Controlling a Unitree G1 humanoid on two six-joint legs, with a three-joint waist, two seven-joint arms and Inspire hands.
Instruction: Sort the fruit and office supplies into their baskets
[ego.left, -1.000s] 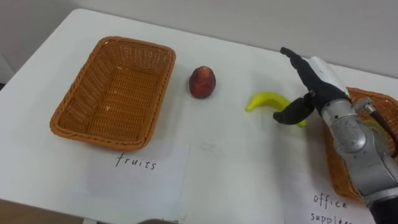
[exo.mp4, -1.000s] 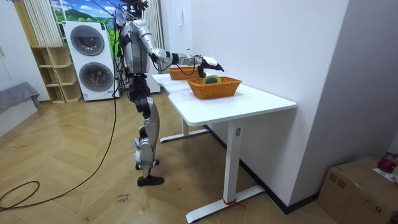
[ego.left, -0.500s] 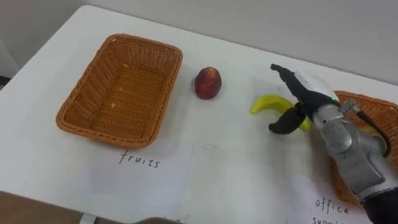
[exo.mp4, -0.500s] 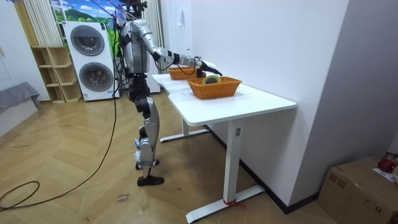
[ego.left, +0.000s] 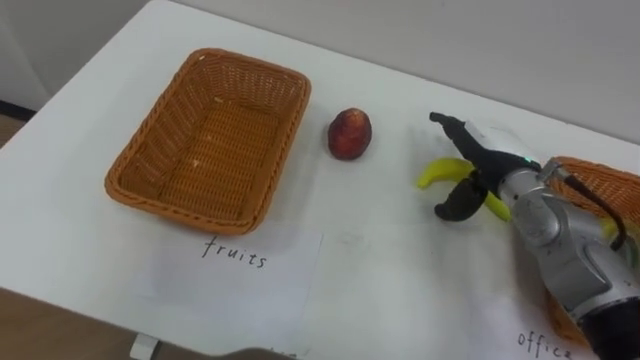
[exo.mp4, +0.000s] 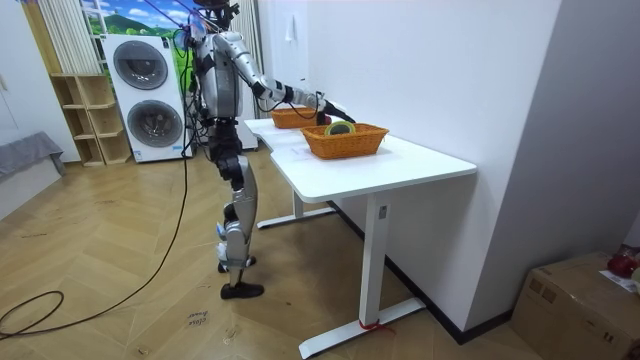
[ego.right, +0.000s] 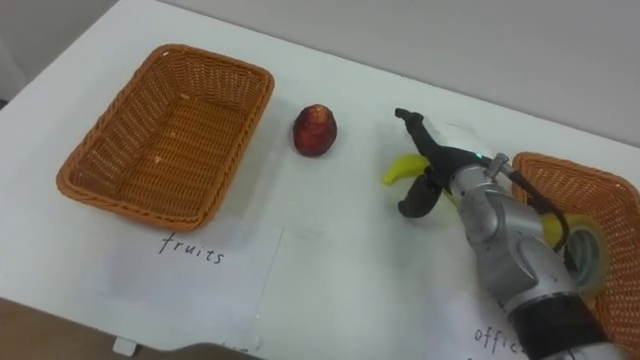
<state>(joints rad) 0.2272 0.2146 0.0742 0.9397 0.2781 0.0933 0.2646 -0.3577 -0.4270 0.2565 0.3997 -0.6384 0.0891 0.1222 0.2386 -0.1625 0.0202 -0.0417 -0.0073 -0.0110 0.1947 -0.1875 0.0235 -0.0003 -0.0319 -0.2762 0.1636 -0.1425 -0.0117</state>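
Observation:
A yellow banana (ego.left: 440, 171) (ego.right: 403, 167) lies on the white table right of centre. My right hand (ego.left: 470, 170) (ego.right: 432, 172) hovers over it, open, with the fingers stretched past its far side and the thumb hanging at its near side. A red apple (ego.left: 350, 134) (ego.right: 315, 130) sits to the banana's left. The empty wicker fruit basket (ego.left: 150, 185) (ego.right: 105, 175) stands at the left, with a paper label reading fruits (ego.left: 235, 253) in front. The office supplies basket (ego.right: 585, 200) at the right edge holds a roll of tape (ego.right: 582, 252).
The table's far edge meets a light wall. In the room view the robot stands at the long side of the table (exo.mp4: 400, 160), right arm stretched over it, with washing machines (exo.mp4: 150, 95) behind.
My right hand has come down and a little left onto the banana, its fingers now across it. The eye view has shifted, so basket and apple sit further right in the picture.

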